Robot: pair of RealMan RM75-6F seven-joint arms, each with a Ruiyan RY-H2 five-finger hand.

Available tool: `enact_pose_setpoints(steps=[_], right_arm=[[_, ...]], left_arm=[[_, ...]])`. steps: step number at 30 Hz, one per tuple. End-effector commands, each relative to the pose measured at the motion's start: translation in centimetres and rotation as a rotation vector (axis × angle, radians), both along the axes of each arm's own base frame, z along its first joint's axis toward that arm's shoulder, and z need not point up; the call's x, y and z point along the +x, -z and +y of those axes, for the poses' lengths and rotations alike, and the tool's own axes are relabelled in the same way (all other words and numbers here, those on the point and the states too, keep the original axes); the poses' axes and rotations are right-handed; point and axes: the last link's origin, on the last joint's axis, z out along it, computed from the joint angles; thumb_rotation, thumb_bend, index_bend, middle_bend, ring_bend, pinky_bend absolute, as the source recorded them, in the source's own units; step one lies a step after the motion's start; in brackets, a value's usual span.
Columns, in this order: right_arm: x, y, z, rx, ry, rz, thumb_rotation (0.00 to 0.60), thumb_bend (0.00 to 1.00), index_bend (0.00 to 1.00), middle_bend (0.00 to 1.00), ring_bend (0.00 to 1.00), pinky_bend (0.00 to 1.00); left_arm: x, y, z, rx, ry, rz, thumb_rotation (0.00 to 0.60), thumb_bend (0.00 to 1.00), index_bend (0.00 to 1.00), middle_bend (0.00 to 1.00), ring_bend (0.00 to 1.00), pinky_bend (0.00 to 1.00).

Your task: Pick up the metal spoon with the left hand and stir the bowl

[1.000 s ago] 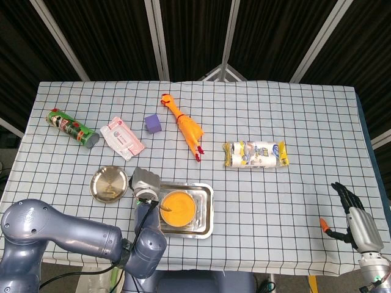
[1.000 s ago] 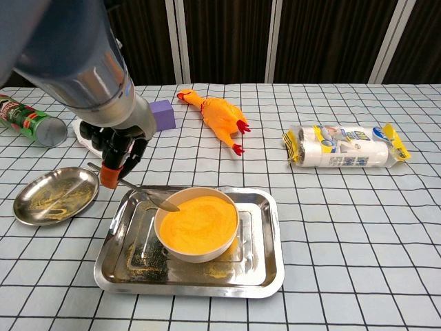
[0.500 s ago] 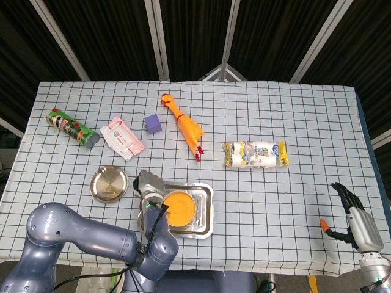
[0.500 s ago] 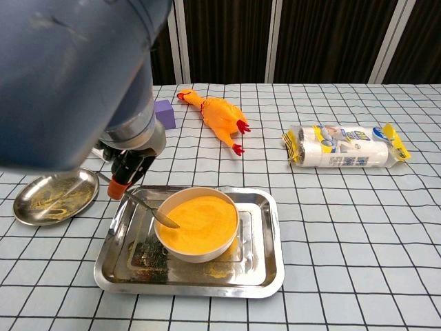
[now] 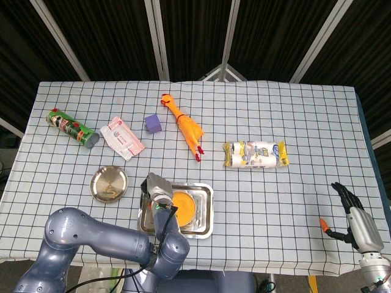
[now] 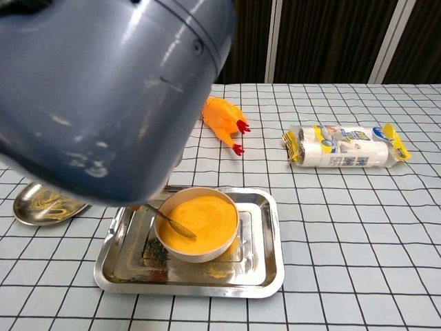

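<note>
A white bowl point(image 6: 200, 238) filled with orange powder point(image 5: 183, 206) stands in a steel tray point(image 6: 270, 269). The metal spoon point(image 6: 178, 225) slants down from the left, and its tip lies in the powder just left of the bowl's middle. My left hand point(image 5: 157, 188) holds the spoon's handle above the tray's left edge. In the chest view my left arm point(image 6: 103, 89) fills the upper left and hides the hand. My right hand point(image 5: 354, 218) hovers over the table's front right corner with its fingers spread and nothing in it.
A small round metal plate point(image 5: 110, 183) lies left of the tray. Further back are a green can point(image 5: 72, 129), a pink packet point(image 5: 122, 138), a purple cube point(image 5: 153, 124) and a rubber chicken point(image 5: 186, 128). A pack of white rolls point(image 5: 255, 154) lies to the right.
My left arm has swung right, over the tray. The spoon's tip has moved from the bowl's left rim down into the orange powder, nearer the middle.
</note>
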Motion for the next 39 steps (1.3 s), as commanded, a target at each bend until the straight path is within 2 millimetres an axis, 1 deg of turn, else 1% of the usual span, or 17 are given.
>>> enact_pose_setpoints(steps=[1,10,14,22,39], right_arm=[[0.0,0.0,0.0,0.000,0.001,-0.004,0.600,0.40,0.00,0.00,0.00,0.00],[0.0,0.0,0.0,0.004,0.003,-0.014,0.600,0.40,0.00,0.00,0.00,0.00],[0.0,-0.1,-0.1,0.004,0.005,-0.017,0.600,0.40,0.00,0.00,0.00,0.00],[0.0,0.0,0.0,0.011,0.008,-0.020,0.600,0.40,0.00,0.00,0.00,0.00],[0.0,0.0,0.0,0.010,0.010,-0.014,0.600,0.40,0.00,0.00,0.00,0.00]], left_arm=[[0.3,0.5,0.1,0.003,-0.002,-0.005,0.600,0.88,0.79,1.00,0.94,0.95],[0.8,1.3,0.6,0.032,-0.008,-0.046,0.600,0.88,0.79,1.00,0.94,0.95],[1.1,1.4,1.0,0.056,-0.008,-0.079,0.600,0.88,0.79,1.00,0.94,0.95],[1.4,0.7,1.7,0.108,-0.013,-0.133,0.600,0.88,0.79,1.00,0.94,0.95],[1.1,-0.8,1.7,0.124,-0.021,-0.173,0.600,0.88,0.79,1.00,0.94,0.95]])
